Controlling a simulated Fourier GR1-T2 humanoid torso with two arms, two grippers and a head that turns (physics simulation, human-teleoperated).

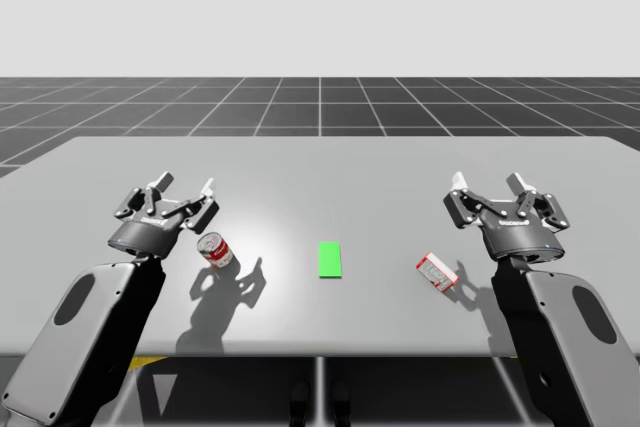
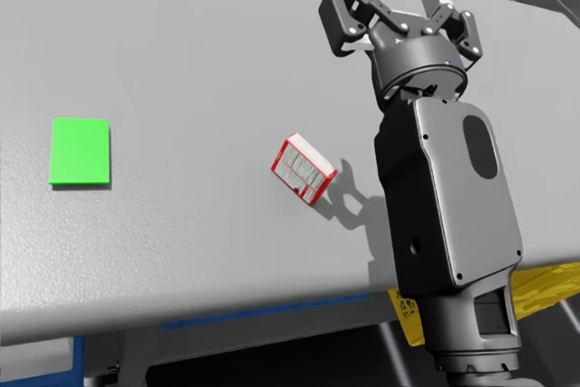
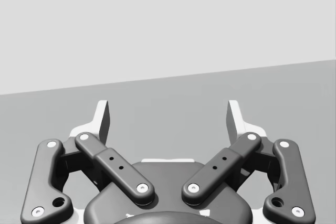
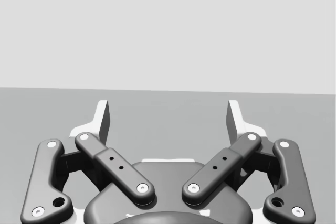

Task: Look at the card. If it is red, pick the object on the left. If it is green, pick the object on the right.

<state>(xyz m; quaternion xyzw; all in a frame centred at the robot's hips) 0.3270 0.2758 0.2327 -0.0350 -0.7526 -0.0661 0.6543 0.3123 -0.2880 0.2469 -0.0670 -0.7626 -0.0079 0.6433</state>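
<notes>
1. The counter (image 1: 320, 162) is showing as a flat, matte grey slab with a straight front edge.
2. The card (image 1: 330, 259) (image 2: 80, 151) is lying flat at the middle of the counter. It is a thin, plain rectangle of bright green, and in the high view its long axis is running from the near edge toward the far edge.
3. The box (image 1: 436, 272) (image 2: 303, 168) is resting on the counter to the right of the card, well apart from it. It is a small rectangular block with red edges and a white face. Its long axis is running on a diagonal, with the far end pointing toward the card's side and the near end toward my right arm.
4. The can (image 1: 215, 249), a short red and white cylinder, is sitting to the left of the card and looking tilted.
5. My left gripper (image 1: 186, 187) (image 3: 168, 116), made of dark, smooth linkages with pale fingertips, is hovering just beyond the can. Its fingers are spreading wide and gripping nothing.
6. My right gripper (image 1: 488, 182) (image 4: 168, 116), of the same build, is hanging beyond and to the right of the box without touching it. It is gaping wide and empty.
</notes>
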